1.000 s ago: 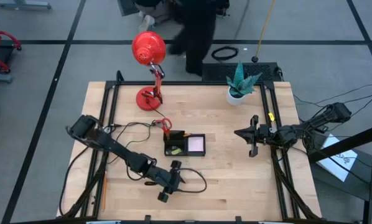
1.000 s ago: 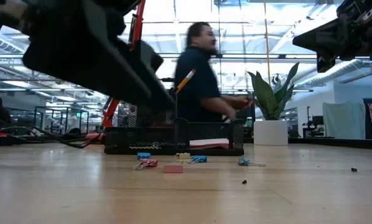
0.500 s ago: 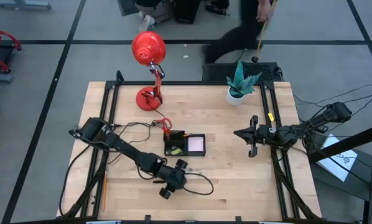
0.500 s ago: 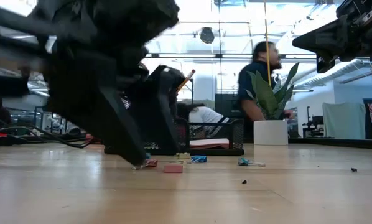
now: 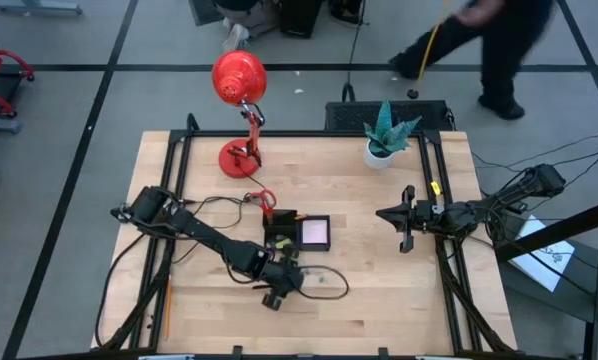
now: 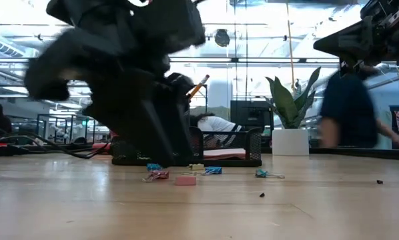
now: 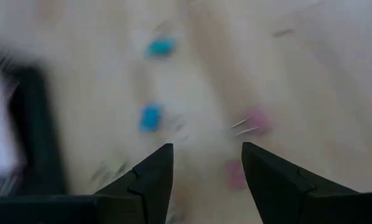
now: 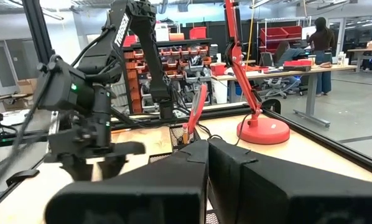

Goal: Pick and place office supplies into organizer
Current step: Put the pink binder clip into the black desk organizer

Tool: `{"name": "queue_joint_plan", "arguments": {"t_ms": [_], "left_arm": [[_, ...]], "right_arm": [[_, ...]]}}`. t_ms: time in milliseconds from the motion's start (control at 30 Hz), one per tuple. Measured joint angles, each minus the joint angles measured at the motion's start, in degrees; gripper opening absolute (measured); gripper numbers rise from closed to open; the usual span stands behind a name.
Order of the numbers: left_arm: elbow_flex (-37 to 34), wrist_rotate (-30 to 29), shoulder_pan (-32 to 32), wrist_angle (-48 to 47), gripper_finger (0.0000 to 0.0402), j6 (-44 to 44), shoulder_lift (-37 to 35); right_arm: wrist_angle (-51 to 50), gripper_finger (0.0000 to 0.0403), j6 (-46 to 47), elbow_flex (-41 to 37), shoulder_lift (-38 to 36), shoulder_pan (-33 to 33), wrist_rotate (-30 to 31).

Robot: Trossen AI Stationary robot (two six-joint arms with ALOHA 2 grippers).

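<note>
The black organizer sits mid-table and holds a pale sticky-note pad, an orange pencil and red-handled scissors. On its near side lie small blue clips, a pink clip and a pink block. My left gripper hangs open just above these, pointing down, with nothing between its fingers. My right gripper is shut and raised over the table's right part.
A red desk lamp stands at the far left of the table and a white plant pot at the far right. A black cable loops beside the left gripper. A person walks beyond the far edge.
My left gripper has moved toward the table's right and far edges, closing on the organizer, and has come down low over the clips. The person behind the table has walked from its middle toward its right.
</note>
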Motion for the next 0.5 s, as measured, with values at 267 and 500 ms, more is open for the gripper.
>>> {"name": "queue_joint_plan", "arguments": {"t_ms": [267,500], "left_arm": [[0.0,-10.0,-3.3,-8.6,0.0198,-4.3,-2.8],[0.0,-2.7,-3.7,-7.9,0.0198,-1.0,-4.6]], "right_arm": [[-0.4,0.0,0.1,0.0,0.0,0.0,0.0],[-0.4,0.0,0.2,0.0,0.0,0.0,0.0]]}}
